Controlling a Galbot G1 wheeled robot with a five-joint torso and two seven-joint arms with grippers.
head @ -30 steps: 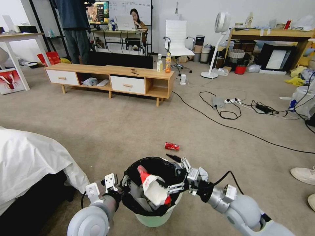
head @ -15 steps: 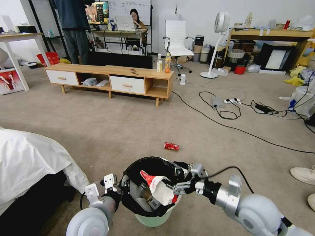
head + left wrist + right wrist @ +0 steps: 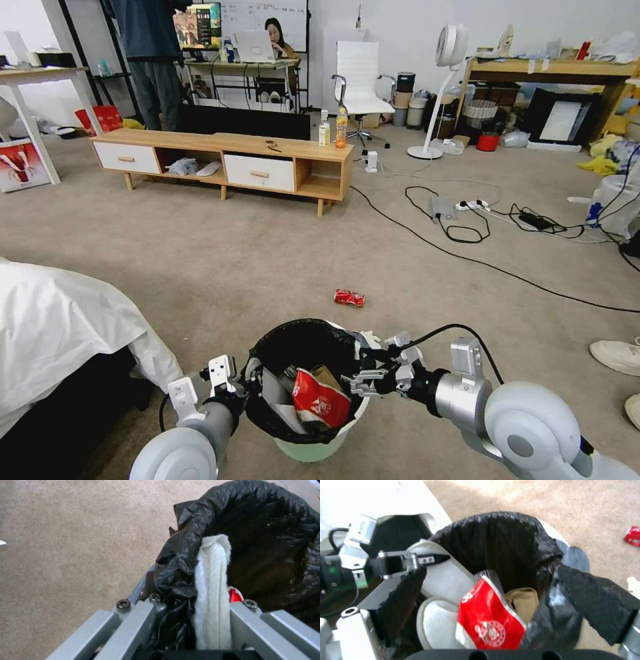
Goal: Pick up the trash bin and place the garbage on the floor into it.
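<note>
The scene is viewed from the head camera high above, looking forward and down across the beige short-pile carpet [image 3: 253,253] toward a low wooden cabinet [image 3: 227,160] far beyond the pincers. The small round white plastic bin lined with a black bag [image 3: 313,440] is seen between the left gripper [image 3: 248,381] and the right gripper [image 3: 363,373], at the lower edge.

From the left wrist camera, the bag's folded rim [image 3: 186,555] is viewed very close, along the left pincer's grey fingers [image 3: 140,620].

From the right wrist camera, the bin's interior [image 3: 500,547] is looked into from just above, with the left gripper [image 3: 430,559] seen opposite. The bin is shared by all three views.
</note>
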